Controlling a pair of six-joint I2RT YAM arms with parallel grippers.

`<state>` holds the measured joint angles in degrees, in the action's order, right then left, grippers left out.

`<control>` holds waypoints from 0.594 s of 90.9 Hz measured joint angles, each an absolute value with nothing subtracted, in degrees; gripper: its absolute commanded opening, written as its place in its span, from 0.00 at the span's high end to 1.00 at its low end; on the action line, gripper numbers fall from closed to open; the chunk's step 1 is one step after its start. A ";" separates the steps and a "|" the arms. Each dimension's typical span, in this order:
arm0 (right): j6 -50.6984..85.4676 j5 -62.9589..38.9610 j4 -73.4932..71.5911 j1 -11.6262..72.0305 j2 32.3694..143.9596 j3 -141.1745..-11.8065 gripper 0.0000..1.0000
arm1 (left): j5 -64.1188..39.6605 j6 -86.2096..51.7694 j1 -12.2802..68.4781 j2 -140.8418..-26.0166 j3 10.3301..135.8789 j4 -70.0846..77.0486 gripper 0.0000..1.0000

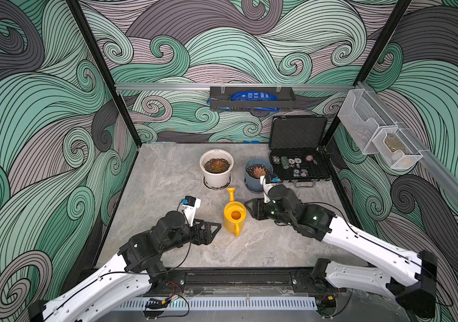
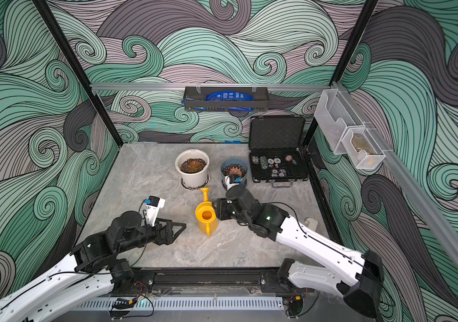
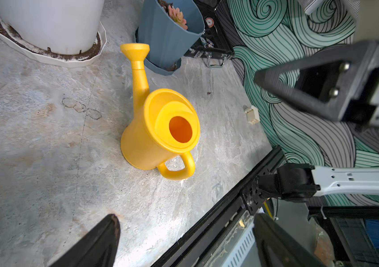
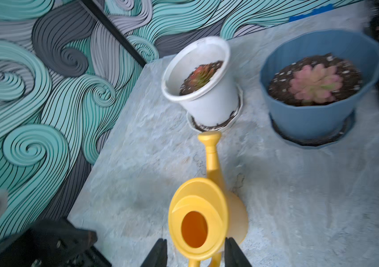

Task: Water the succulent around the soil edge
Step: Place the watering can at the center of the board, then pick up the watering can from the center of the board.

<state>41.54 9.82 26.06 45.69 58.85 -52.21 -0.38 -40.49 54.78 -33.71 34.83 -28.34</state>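
The succulent (image 1: 217, 166), a red-orange rosette, is being carried in a tall white pot (image 1: 216, 179) that is set on a saucer (image 1: 208, 186) toward the back of the counter (image 1: 166, 178). Its soil edge (image 1: 207, 165) is being bordered by the white rim as a dark, gritty ring. A yellow watering can (image 1: 234, 217) is being supported upright by the counter in front of that pot, with the spout pointed toward it.

The left hand (image 1: 216, 232) is being held wide open, apart from the can. The right hand (image 1: 250, 210) is being held at the can's other side, its fingers (image 4: 158, 256) parted and short of the top rim. They are not pressing on it.

A blue-grey pot (image 1: 251, 185) with a pinkish rosette (image 1: 257, 170) is being partly hidden by the right wrist in both top views.
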 measured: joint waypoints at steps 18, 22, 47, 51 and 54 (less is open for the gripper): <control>41.01 6.04 25.47 33.56 58.24 -46.63 0.60 | 10.20 -40.86 67.42 -42.52 38.13 -29.47 0.13; 40.86 5.43 25.10 31.99 58.22 -45.80 0.60 | 12.56 -40.88 69.84 -45.52 40.05 -30.04 0.13; 40.71 3.84 19.11 28.32 55.02 -40.12 0.60 | 23.86 -45.36 77.06 -66.08 52.05 -33.87 0.17; 40.75 3.16 18.28 27.92 54.19 -39.18 0.60 | 24.71 -47.09 77.28 -68.77 52.80 -34.39 0.17; 40.77 2.66 17.78 27.49 53.67 -38.63 0.60 | 25.21 -48.31 77.34 -70.61 53.25 -35.00 0.19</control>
<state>40.77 2.66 17.78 27.49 53.67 -38.63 25.21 -48.31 77.34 -70.61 53.25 -35.00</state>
